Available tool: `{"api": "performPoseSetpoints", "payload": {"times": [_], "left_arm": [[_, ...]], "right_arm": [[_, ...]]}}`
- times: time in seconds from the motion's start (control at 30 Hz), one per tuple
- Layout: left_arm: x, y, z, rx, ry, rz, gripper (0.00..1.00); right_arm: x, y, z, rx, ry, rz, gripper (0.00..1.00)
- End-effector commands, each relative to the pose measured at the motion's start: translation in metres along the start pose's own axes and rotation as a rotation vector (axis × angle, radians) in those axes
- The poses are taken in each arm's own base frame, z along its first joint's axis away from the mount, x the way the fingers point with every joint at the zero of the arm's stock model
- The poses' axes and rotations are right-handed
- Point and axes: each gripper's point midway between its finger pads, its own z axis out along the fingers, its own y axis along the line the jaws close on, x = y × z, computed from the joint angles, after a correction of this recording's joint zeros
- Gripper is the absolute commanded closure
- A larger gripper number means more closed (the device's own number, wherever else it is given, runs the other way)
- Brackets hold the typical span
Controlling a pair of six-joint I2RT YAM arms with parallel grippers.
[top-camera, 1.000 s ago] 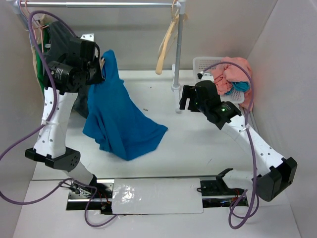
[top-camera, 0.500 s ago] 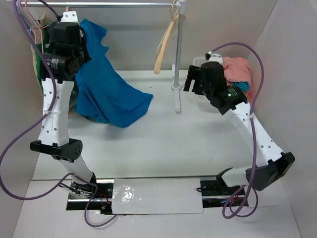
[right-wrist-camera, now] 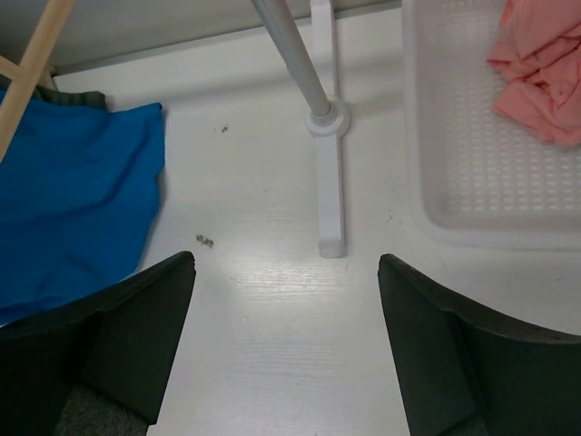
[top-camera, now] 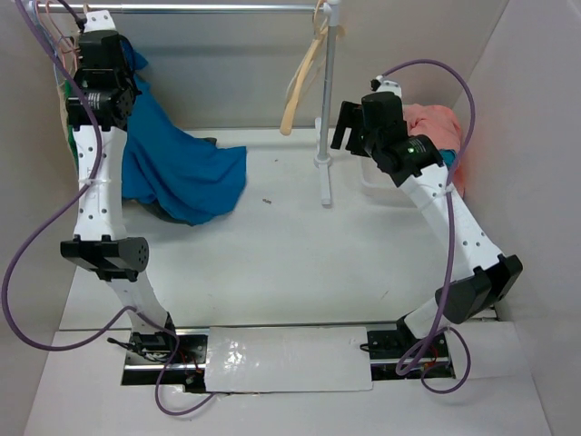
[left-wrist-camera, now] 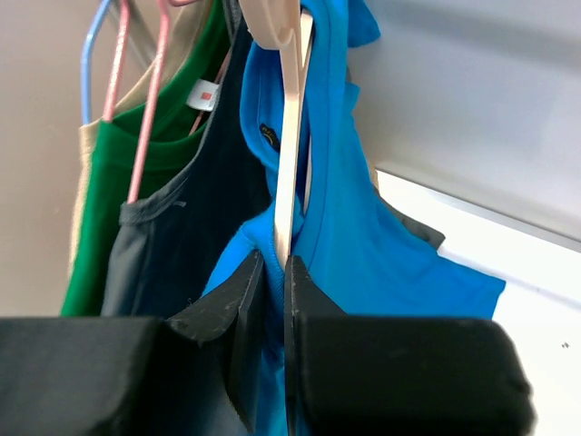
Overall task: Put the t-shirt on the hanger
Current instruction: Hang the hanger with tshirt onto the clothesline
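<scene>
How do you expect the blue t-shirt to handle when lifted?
Probably floppy: the t-shirt hangs in folds from the hanger in the left gripper, hem pooling on the table. Likely light, thin cloth; may slip along the smooth hanger.

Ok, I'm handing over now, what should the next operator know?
Left gripper: shut on the hanger, raised beside the rail.
Right gripper: open, empty, above the table near the basket.
The t-shirt hangs around the hanger's arm, its lower part lying on the table.
Whether both shoulders are seated, or the hook is on the rail, cannot be seen.
To do: check that, hook it, release.
</scene>
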Motion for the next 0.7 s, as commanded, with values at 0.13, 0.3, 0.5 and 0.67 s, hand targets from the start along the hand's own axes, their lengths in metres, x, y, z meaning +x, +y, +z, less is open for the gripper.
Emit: {"api": "performPoseSetpoints", "payload": {"times": [0.13,0.3,0.5,0.67], "left_arm": [[-0.049,0.002,0.009,-0.003,-0.173,-0.089,1.0],[-0.048,0.004,0.007,-0.007,-0.183,-0.094,1.0],[-0.07,0.018,-0.026,-0.002,-0.262,-0.124,1.0],[-0.079,0.023,-0.027,-0.011,-0.286,-0.128,1.0]], "right_arm": [[-0.004,0.011,0.001,-0.039,0.019,0.058,0.11],[-0.004,0.012,0.003,-0.039,0.019,0.069,0.11],[-0.001,0.014,0.007,-0.043,0.032,0.066,0.11],[0.003,0.015,0.011,-0.047,0.046,0.063,0.11]]}}
